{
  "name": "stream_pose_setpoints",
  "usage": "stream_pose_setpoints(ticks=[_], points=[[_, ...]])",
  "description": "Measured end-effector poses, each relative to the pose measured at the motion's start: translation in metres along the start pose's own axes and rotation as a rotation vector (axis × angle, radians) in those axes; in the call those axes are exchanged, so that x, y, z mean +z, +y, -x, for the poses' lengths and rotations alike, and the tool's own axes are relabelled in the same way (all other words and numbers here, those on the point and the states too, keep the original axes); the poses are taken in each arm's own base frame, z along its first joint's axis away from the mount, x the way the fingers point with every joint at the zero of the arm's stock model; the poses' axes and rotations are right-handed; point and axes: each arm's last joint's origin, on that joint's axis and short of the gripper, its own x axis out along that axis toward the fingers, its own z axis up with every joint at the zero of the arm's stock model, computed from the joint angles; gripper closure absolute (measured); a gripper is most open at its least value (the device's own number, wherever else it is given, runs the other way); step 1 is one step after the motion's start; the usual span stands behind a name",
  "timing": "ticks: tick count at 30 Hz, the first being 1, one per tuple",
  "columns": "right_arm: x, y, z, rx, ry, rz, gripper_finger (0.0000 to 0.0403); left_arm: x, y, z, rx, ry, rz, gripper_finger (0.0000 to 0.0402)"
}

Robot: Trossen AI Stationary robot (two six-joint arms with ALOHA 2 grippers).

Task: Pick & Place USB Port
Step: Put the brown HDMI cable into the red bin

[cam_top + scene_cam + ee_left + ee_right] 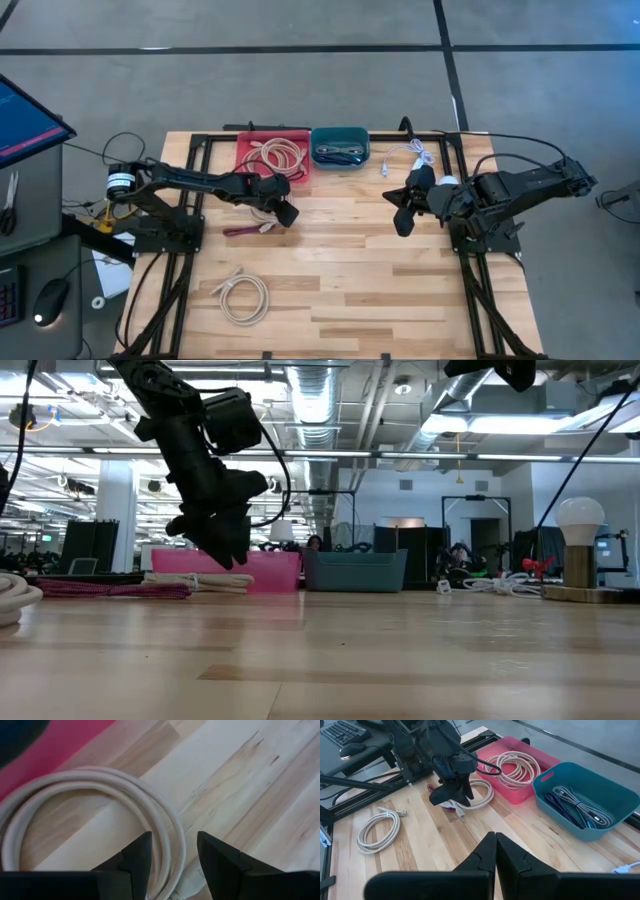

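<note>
A coiled white USB cable (165, 820) lies flat on the wood beside the pink tray (250, 160); the right wrist view shows the coil (482, 795) too. My left gripper (174, 852) is open and hovers just above it, pointing down, with one finger on either side of the coil's strands. The low view shows its fingertips (232, 552) clear of the table top. A maroon cable (240, 231) lies next to the coil. My right gripper (495, 851) is shut and waits over the table's right half (405, 215).
The pink tray holds another white coil (280, 153). A teal tray (340, 146) beside it holds dark cables. A further white coil (245, 297) lies near the table's near left corner, and a loose white cable (410, 155) at the far edge. A lamp (580, 550) stands far right.
</note>
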Motion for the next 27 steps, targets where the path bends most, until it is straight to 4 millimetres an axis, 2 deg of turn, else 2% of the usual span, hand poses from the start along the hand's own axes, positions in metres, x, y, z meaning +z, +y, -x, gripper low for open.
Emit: stream_pose_setpoints(ticks=[6, 12, 23, 27], points=[[0.0, 0.0, 0.0, 0.0, 0.0, 0.0, 0.0403, 0.0, 0.005, -0.002, 0.005, -0.005, 0.016, 0.0244], [0.0, 0.0, 0.0, 0.0, 0.0, 0.0, 0.0403, -0.01, 0.015, -0.01, -0.018, 0.017, 0.063, 0.0246], [0.0, 0.0, 0.0, 0.001, 0.0, 0.0, 0.0403, -0.022, 0.021, -0.02, -0.074, -0.035, 0.09, 0.0247], [0.0, 0.0, 0.0, 0.0, 0.0, 0.0, 0.0403, -0.029, 0.025, -0.023, -0.065, -0.017, 0.088, 0.0263]])
